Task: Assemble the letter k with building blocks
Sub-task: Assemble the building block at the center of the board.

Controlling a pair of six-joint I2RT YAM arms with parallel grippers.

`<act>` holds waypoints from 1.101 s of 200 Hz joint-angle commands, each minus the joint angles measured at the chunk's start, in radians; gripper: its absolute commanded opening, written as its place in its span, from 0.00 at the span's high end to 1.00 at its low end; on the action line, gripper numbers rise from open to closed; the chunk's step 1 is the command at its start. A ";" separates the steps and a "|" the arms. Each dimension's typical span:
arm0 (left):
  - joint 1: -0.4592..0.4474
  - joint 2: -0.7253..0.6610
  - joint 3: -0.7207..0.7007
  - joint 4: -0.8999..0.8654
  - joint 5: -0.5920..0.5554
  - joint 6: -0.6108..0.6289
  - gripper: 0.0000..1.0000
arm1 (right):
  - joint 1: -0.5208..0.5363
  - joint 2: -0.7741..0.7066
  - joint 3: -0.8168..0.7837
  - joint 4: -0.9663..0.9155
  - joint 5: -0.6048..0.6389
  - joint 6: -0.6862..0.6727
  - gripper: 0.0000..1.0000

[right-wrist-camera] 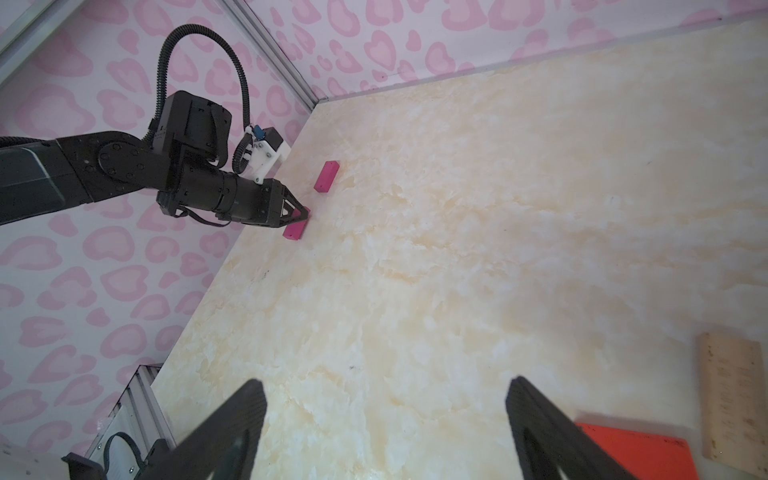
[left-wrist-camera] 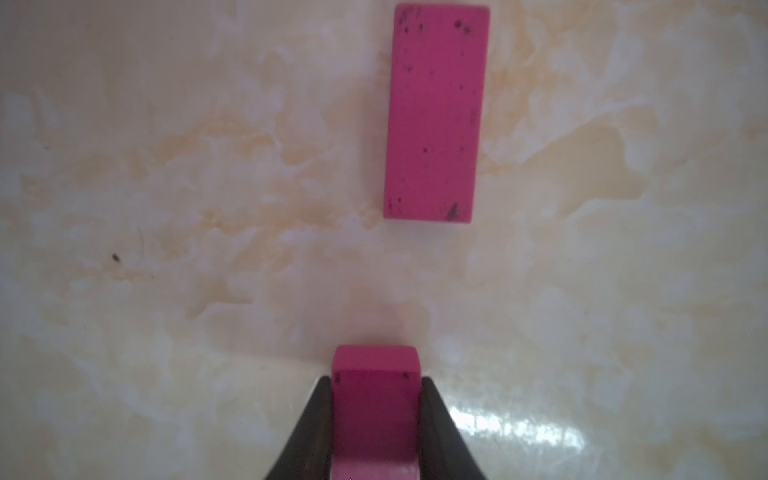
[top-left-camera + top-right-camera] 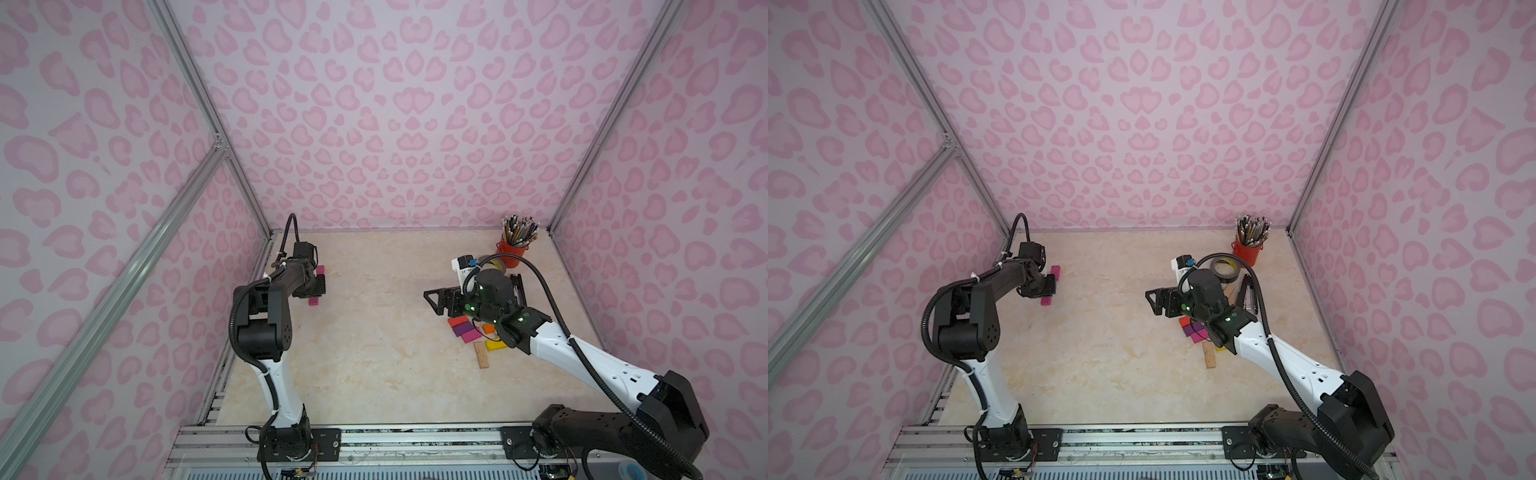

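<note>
My left gripper (image 2: 376,380) is shut on the end of a magenta block (image 2: 374,415), low over the table by the left wall. A second magenta block (image 2: 434,112) lies flat a short gap beyond it, roughly in line; both top views show the pair (image 3: 320,270) (image 3: 1056,271). My right gripper (image 1: 384,384) stands open and empty above bare table, just left of a pile of building blocks: red-orange (image 3: 458,321), purple (image 3: 464,329), magenta (image 3: 471,336), yellow (image 3: 494,345) and plain wood (image 3: 481,354). The right arm hides part of the pile.
A red cup of pencils (image 3: 515,253) stands at the back right, with a grey tape roll (image 3: 1224,268) and a black stapler (image 3: 1248,293) in front of it. Pink patterned walls close in the table (image 3: 374,353) on three sides.
</note>
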State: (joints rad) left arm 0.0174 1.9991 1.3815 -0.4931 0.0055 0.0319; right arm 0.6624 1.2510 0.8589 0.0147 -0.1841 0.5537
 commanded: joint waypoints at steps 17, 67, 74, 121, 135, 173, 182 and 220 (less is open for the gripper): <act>0.001 0.049 0.061 -0.005 0.033 0.019 0.81 | -0.002 -0.005 -0.011 0.019 -0.002 0.007 0.08; 0.001 0.085 0.115 -0.028 0.049 0.016 0.76 | -0.003 -0.014 -0.021 0.019 0.006 0.018 0.08; 0.002 0.088 0.117 -0.026 0.049 0.016 0.75 | -0.004 -0.015 -0.022 0.019 0.006 0.020 0.08; 0.002 0.107 0.145 -0.042 0.059 0.016 0.68 | -0.005 -0.018 -0.024 0.019 0.008 0.024 0.08; 0.001 0.111 0.150 -0.043 0.061 0.017 0.67 | -0.006 -0.018 -0.025 0.019 0.009 0.025 0.08; 0.002 0.125 0.168 -0.050 0.060 0.017 0.62 | -0.009 -0.018 -0.025 0.019 0.008 0.026 0.09; 0.002 0.128 0.170 -0.051 0.061 0.017 0.62 | -0.009 -0.017 -0.024 0.019 0.008 0.028 0.09; 0.002 0.136 0.175 -0.052 0.062 0.019 0.61 | -0.009 -0.012 -0.023 0.019 0.006 0.029 0.09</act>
State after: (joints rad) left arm 0.0177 2.1292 1.5463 -0.5327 0.0608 0.0452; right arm 0.6540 1.2350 0.8402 0.0216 -0.1825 0.5827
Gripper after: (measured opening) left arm 0.391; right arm 0.914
